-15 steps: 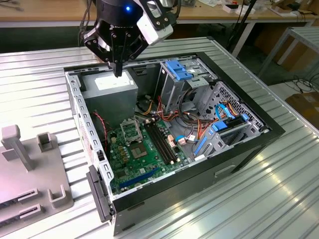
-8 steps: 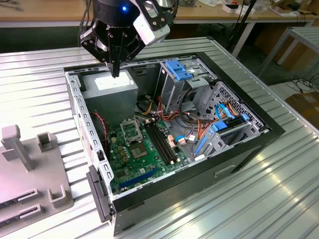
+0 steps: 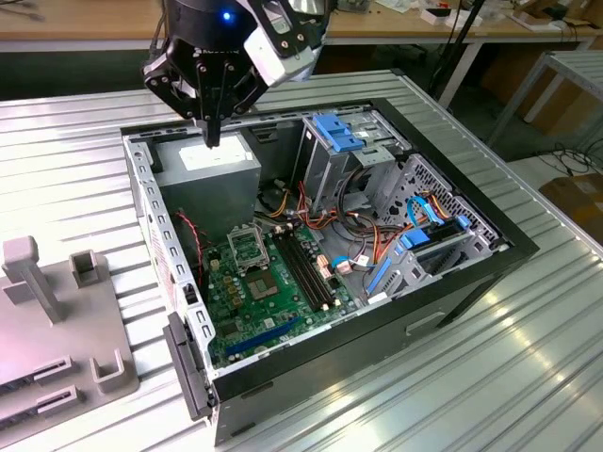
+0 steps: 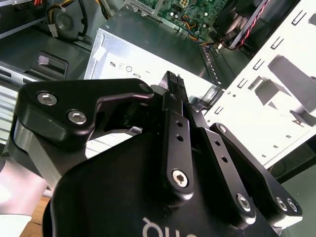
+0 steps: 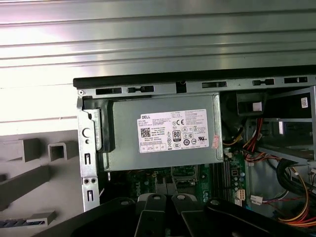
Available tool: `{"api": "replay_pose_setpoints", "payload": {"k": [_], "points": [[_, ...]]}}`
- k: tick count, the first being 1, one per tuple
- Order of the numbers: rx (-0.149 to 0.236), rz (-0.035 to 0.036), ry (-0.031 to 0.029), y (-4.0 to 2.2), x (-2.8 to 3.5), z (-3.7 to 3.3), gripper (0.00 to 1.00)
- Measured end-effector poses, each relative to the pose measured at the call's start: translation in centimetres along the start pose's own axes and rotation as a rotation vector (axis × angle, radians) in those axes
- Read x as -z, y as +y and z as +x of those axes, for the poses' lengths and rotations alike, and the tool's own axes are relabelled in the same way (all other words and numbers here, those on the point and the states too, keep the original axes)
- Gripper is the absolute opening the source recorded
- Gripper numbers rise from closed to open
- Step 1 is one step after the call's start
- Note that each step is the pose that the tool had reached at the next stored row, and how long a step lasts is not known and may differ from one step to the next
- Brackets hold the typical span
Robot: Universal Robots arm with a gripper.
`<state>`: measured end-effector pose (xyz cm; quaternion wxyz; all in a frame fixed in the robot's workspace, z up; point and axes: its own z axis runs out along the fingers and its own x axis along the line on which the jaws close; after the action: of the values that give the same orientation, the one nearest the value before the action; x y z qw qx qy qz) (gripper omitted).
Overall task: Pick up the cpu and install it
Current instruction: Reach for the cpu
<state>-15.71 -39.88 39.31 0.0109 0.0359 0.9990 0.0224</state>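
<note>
Exterior view shows the gripper point(image 3: 213, 139) hanging over the power supply point(image 3: 215, 177), jaws together. They do not pinch the cpu.

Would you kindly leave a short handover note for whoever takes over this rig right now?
The gripper: fingers shut, hanging over the power supply inside the open computer case.
The cpu: not pinched between the fingers.
The socket frame on the green board: apart from the gripper, untouched.
Done: no cpu in hand.
Left, seemingly: seating the cpu in the socket frame.
</note>
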Motion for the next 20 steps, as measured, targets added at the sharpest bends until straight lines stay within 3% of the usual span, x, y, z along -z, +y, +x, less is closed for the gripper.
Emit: {"api": "replay_pose_setpoints", "payload": {"k": [20], "points": [[0.0,0.0001,0.0007,-0.1,0.04,1.47,0.11]]}}
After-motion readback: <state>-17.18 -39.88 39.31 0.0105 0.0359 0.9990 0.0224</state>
